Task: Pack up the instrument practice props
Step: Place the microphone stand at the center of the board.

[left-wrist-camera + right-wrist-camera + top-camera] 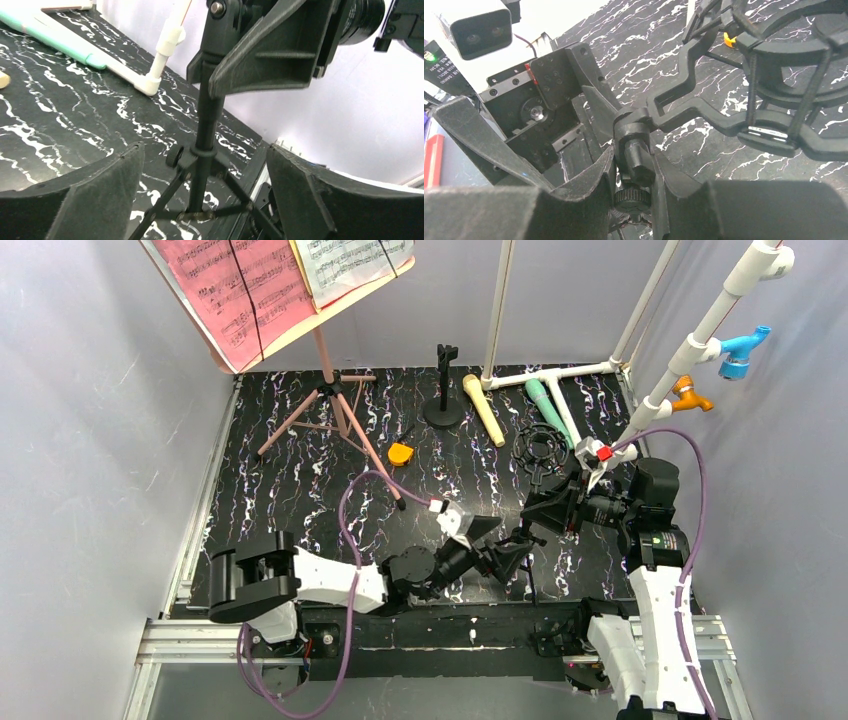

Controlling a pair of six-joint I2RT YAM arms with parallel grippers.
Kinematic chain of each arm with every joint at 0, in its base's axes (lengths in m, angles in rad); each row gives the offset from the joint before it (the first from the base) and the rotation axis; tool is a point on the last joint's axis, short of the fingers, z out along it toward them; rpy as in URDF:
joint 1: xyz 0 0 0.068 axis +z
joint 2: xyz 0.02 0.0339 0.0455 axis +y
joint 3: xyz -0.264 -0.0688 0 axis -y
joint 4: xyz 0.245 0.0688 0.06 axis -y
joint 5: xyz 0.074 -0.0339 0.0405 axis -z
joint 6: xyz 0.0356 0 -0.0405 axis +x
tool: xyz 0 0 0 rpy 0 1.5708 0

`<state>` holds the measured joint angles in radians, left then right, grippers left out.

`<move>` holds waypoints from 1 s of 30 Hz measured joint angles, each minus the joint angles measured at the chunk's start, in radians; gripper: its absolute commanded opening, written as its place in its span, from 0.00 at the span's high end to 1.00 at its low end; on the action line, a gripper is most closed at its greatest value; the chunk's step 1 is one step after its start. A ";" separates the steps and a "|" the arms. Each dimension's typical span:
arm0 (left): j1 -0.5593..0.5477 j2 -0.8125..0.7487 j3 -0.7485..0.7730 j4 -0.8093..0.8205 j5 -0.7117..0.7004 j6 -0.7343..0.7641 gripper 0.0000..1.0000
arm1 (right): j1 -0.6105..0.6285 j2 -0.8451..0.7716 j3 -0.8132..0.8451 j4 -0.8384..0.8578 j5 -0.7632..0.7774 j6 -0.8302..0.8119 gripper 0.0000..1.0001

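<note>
The pink music board [235,310] stands on pink tripod legs [335,415] at the back left and carries a pink sheet [225,280] and a white sheet [345,260]. A beige microphone [484,410] and a teal microphone [548,405] lie at the back; the teal one also shows in the left wrist view [50,42]. My right gripper [548,510] [639,160] is shut on the top joint of a small black tripod stand [207,110] that carries a black shock mount [784,90]. My left gripper [508,548] [204,152] is open, its fingers on either side of the stand's pole without touching it.
A black microphone stand [443,390] with a round base stands at the back centre. A small orange object [400,453] lies near the pink legs. The white pipe frame [560,375] with blue and orange fittings [740,350] runs along the back right. Grey walls close in on all sides.
</note>
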<state>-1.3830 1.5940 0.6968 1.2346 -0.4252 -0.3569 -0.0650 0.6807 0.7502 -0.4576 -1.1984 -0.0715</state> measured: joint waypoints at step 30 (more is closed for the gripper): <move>0.328 -0.807 0.051 -1.431 0.223 0.508 0.02 | 0.037 0.378 0.146 0.297 0.313 -0.226 0.99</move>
<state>-1.0546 0.7868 0.7475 -0.1959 -0.2020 0.1509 -0.0280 1.0588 0.8963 -0.1604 -0.8852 -0.2974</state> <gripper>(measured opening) 0.981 0.337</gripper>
